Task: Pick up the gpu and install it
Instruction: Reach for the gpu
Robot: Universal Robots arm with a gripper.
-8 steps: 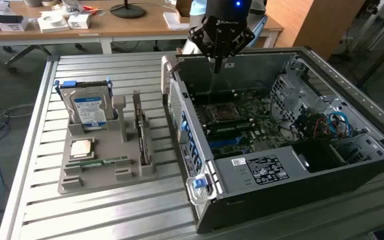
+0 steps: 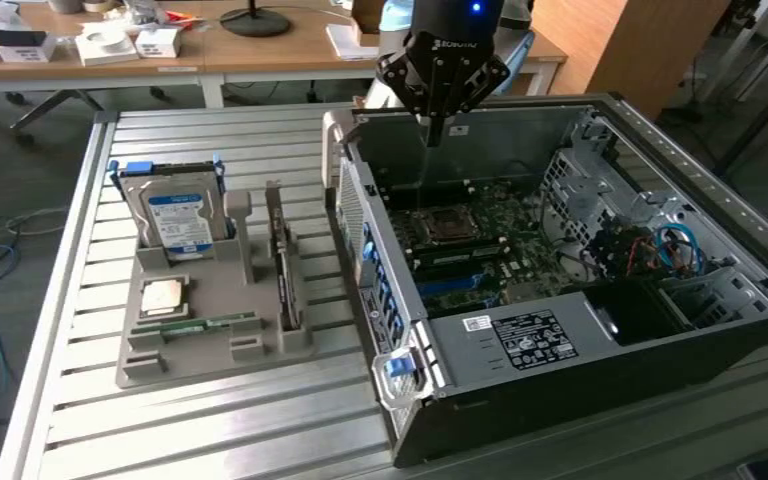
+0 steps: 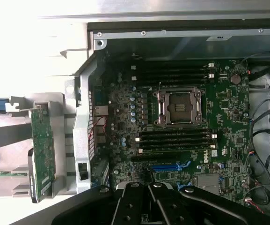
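Gripper (image 2: 431,128) hangs over the open computer case (image 2: 558,410), its fingers pressed together on nothing.
The gpu (image 2: 281,268) stands on edge in a grey holder (image 2: 157,368) on the slatted table (image 2: 224,430), just beside the case on the exterior view's left and well apart from the gripper. A hard drive (image 2: 177,222) stands in the same holder, further left, with a RAM stick (image 2: 200,324) lying nearer the camera. Inside the case, the green motherboard (image 3: 228,108) lies beneath the gripper.
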